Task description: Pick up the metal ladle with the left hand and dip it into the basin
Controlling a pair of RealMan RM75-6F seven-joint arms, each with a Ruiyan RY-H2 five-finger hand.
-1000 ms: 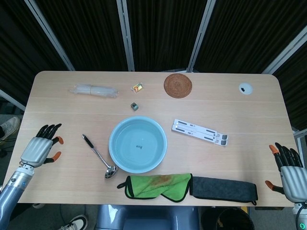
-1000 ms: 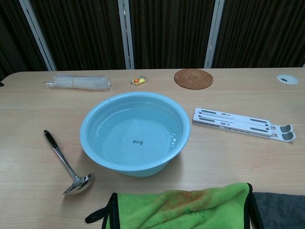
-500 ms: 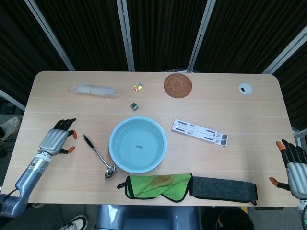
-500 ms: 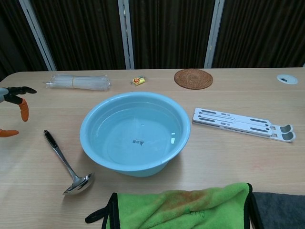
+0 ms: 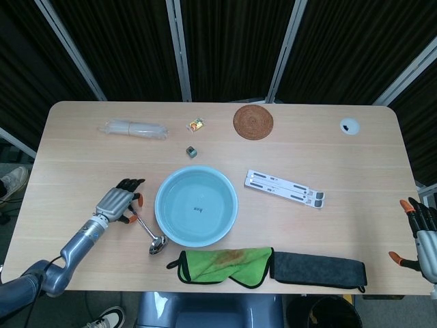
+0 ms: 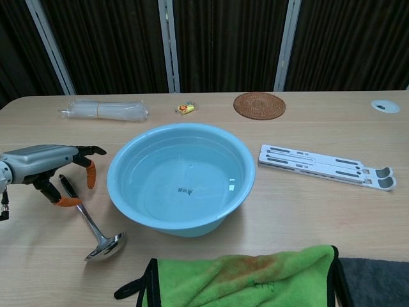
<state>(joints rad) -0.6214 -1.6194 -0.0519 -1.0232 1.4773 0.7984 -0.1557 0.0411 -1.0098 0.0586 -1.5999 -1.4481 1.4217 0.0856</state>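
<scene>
Wooden table (image 5: 82, 157): left hand (image 5: 117, 203), fingers spread and empty, hides the ladle (image 6: 96, 230) handle's top; right hand (image 5: 425, 234) open, half cropped

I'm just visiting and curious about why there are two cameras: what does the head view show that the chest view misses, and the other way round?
Only the head view shows the right hand at the table's edge, a small grey block behind the basin, and the whole dark cloth.

Only the chest view shows, from the side, the left hand above the ladle's handle, fingers apart.

Both show the blue basin holding water, the metal ladle, the green cloth, the white stand and the woven coaster.
</scene>
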